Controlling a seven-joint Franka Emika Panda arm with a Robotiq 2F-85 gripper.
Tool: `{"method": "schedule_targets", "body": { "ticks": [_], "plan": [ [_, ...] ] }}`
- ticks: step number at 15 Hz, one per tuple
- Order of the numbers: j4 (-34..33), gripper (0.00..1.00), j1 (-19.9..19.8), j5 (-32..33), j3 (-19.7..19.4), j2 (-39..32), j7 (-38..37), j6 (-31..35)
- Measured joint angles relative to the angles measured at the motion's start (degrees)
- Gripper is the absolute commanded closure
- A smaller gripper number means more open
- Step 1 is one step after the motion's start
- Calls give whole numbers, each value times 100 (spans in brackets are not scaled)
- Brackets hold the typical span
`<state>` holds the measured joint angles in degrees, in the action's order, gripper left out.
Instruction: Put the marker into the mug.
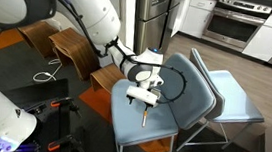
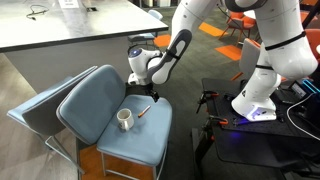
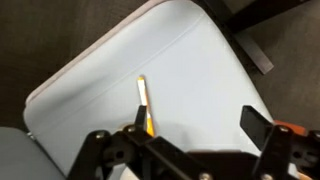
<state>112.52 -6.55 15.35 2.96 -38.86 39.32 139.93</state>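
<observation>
The marker (image 3: 145, 102) is a thin stick lying on the blue chair seat (image 3: 200, 70). In the wrist view it looks pale with an orange end. It also shows in both exterior views (image 2: 144, 111) (image 1: 148, 113). The small white mug (image 2: 125, 119) stands upright on the seat just beside the marker. It is mostly hidden behind the left finger in the wrist view, and I cannot make it out behind the gripper in the exterior view from the robot's side. My gripper (image 3: 198, 128) is open and empty, hovering low over the seat (image 2: 146, 95). The marker's near end lies by one fingertip, not between the jaws.
The chair has a blue backrest (image 2: 60, 95) behind the mug. A second blue chair (image 1: 229, 100) stands next to it. A wooden stool (image 1: 74, 45) and a white robot base (image 2: 255, 100) stand nearby. The seat edges drop to the floor.
</observation>
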Motion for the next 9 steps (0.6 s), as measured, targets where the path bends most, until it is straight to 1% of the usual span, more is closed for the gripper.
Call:
{"method": "schedule_targets", "body": {
  "ticks": [2,5,7,9],
  "plan": [
    [-168,0,-96,108,-1,-299,108,112],
    [-532,0,-200,436,-29,-754,407,122],
    [-841,0,-204,635,-72,-1062,570,122],
    [-1185,0,-201,692,-73,-1376,685,134]
  ]
}}
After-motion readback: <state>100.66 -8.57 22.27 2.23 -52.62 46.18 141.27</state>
